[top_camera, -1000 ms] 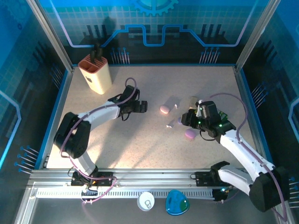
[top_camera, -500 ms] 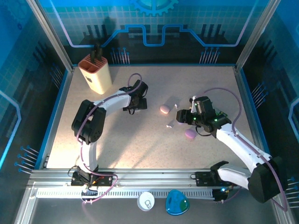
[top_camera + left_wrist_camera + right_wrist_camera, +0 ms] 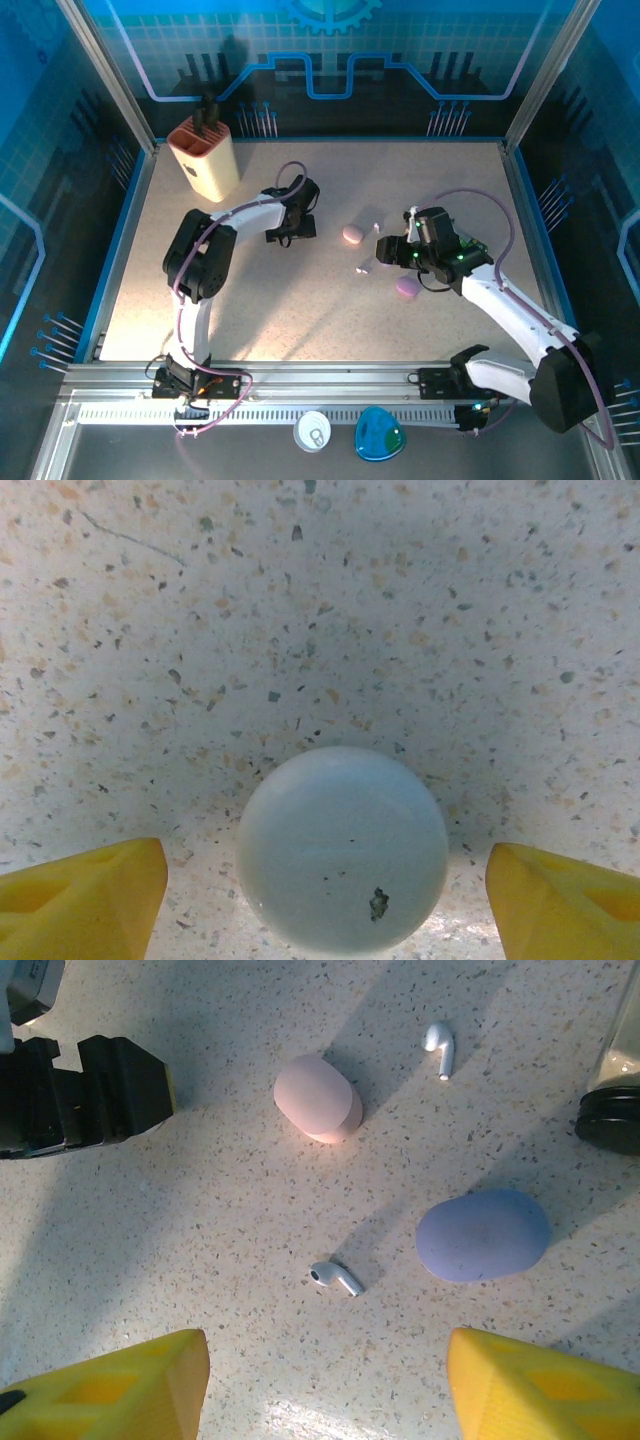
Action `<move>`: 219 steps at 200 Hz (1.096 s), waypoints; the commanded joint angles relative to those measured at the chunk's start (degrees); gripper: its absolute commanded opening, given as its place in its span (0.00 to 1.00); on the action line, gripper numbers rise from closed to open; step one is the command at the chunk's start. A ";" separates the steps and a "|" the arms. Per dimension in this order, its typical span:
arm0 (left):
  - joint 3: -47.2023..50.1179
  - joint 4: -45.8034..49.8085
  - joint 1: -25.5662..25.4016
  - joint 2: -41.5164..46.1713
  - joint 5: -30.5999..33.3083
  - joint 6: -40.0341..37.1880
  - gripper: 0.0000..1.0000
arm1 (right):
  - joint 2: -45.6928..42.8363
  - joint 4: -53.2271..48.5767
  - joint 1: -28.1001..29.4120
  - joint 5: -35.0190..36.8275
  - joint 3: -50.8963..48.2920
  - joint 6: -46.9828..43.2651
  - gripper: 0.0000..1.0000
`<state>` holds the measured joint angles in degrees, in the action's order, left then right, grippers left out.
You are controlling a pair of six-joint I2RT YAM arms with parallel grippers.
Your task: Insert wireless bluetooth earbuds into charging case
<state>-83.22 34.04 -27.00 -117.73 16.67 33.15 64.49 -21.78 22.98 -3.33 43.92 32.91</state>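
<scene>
While right gripper [image 3: 325, 1352] hangs open and empty, white earbud [image 3: 335, 1278] lies ahead, centred between its jaws

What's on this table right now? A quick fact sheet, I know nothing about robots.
Left hand: open, straddling a round white case, gaps either side
Right hand: open, empty
Pink case: closed, lying flat
Lavender case: closed, apart from the pink one
White earbud: loose between the two cases
Other white earbud: loose beyond the pink case
</scene>
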 commanded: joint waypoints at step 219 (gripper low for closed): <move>16.44 -25.78 -6.60 17.92 1.87 -24.61 0.52 | -4.15 -0.43 -1.43 -2.91 1.49 -1.54 0.64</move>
<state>-71.68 20.75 -30.24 -106.26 17.85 21.61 61.49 -21.89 22.68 -4.78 43.24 32.25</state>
